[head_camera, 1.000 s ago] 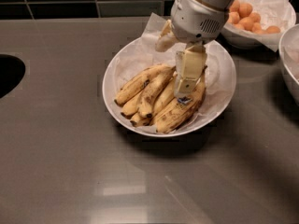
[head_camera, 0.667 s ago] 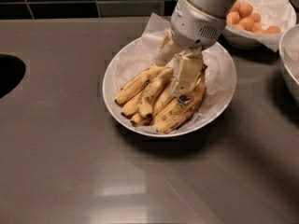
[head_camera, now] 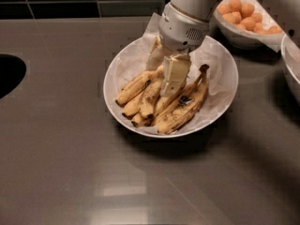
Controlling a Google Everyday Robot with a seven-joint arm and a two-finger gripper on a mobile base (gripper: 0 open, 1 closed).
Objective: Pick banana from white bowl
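Note:
The white bowl (head_camera: 222, 60), wide and lined with crinkled white paper, sits at the middle of the dark counter. It holds a bunch of several ripe, brown-spotted bananas (head_camera: 180, 111) lying side by side. My gripper (head_camera: 160, 81) reaches down from the top into the bowl and stands right over the middle of the bunch. It is open, with the near finger (head_camera: 174, 74) against the top of the bananas and the far finger (head_camera: 154, 57) behind them. It hides part of the bunch.
A smaller white bowl of small orange round fruits (head_camera: 243, 13) stands at the back right. The rim of another white dish (head_camera: 291, 62) shows at the right edge. A dark round opening (head_camera: 8, 74) is in the counter at the left.
My gripper has moved a little to the left over the bananas, toward the middle of the bunch. The bananas and the bowl have not moved.

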